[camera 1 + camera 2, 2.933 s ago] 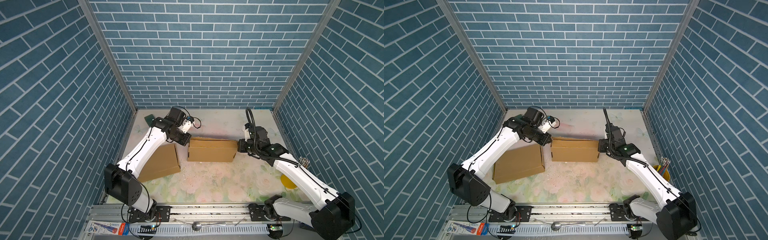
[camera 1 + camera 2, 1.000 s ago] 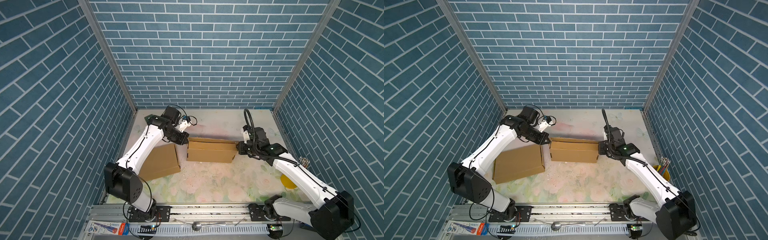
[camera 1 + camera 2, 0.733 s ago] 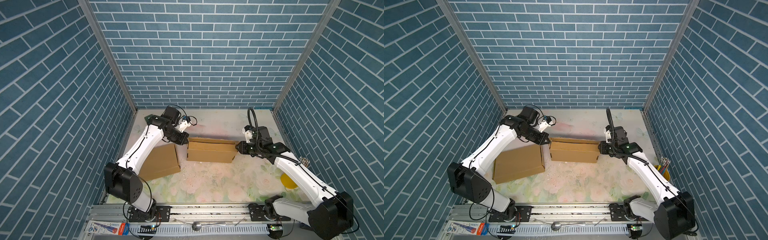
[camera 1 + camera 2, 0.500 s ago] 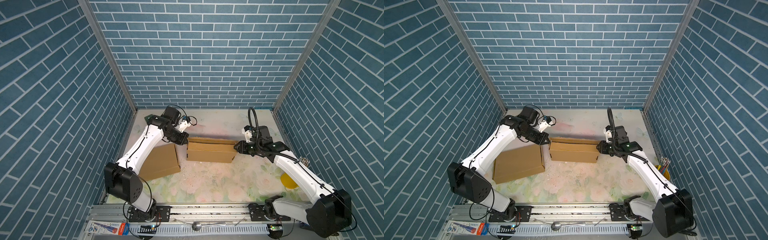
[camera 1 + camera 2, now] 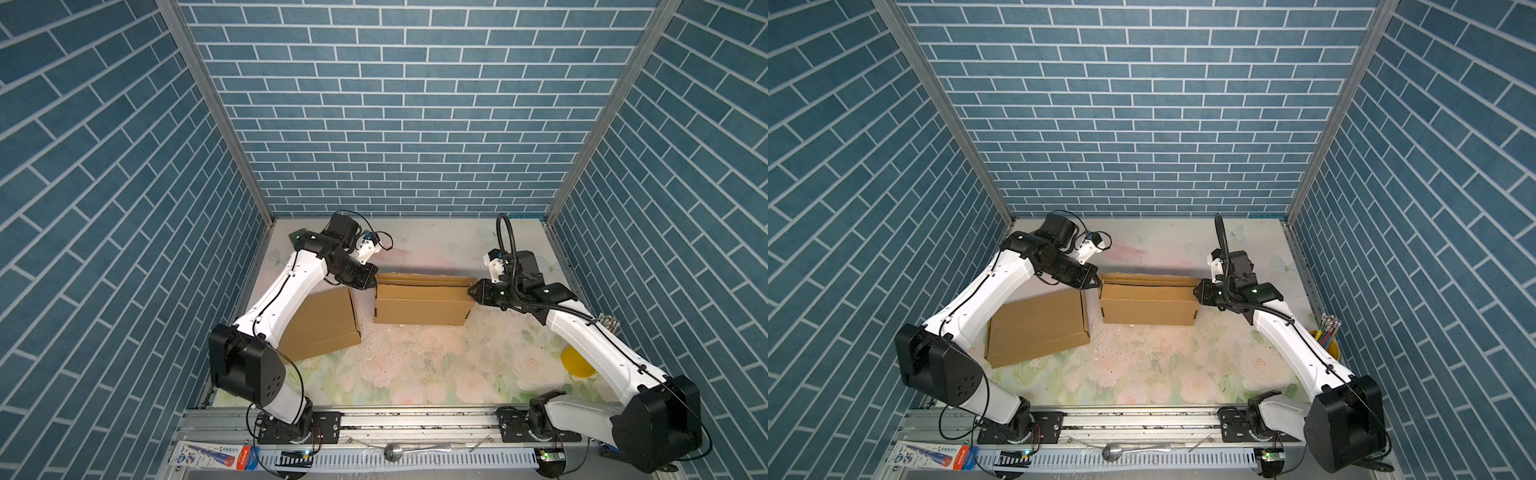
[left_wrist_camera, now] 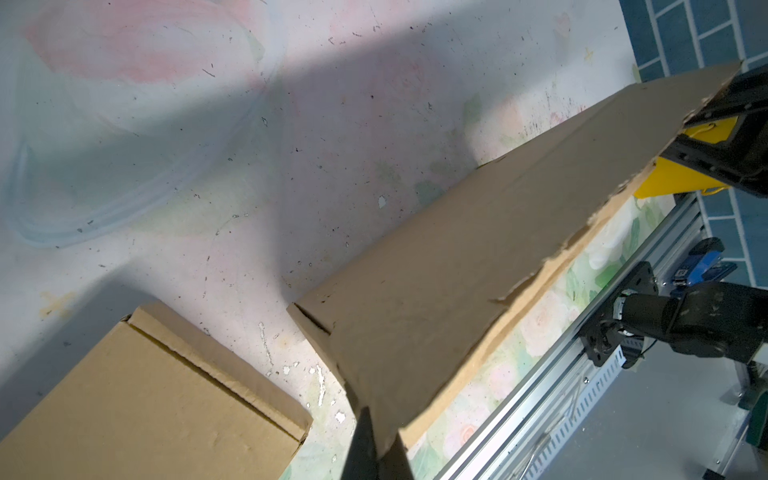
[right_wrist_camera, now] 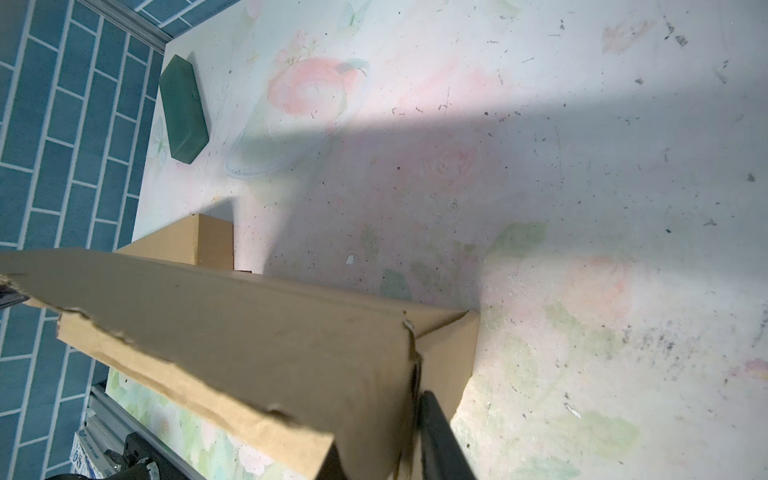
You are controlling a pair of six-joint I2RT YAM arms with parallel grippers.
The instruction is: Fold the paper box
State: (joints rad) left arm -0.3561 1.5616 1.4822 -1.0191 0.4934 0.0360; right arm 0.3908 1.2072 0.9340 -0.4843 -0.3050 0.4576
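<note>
The paper box (image 5: 419,305) (image 5: 1148,305) is brown cardboard standing on its long side at mid table, its top flaps folded over in layers. My left gripper (image 5: 370,282) (image 5: 1094,284) is shut on its upper left corner; in the left wrist view the cardboard (image 6: 478,257) tapers into the pinched gripper (image 6: 380,453). My right gripper (image 5: 473,291) (image 5: 1198,293) is at the box's right end. In the right wrist view the gripper (image 7: 399,440) is partly open around the end edge of the box (image 7: 249,332), with one dark finger (image 7: 436,432) outside it.
A second, flat closed cardboard box (image 5: 320,328) (image 5: 1038,328) (image 6: 145,407) lies to the left under my left arm. A yellow cup (image 5: 575,361) (image 5: 1329,345) stands by the right wall. A green hexagonal block (image 7: 183,110) lies in the far left corner. A spoon (image 5: 415,449) lies on the front rail.
My right wrist has shifted a little toward the back at the box's right end, and its jaws loosened and are now closing again. The left arm and the box have barely moved.
</note>
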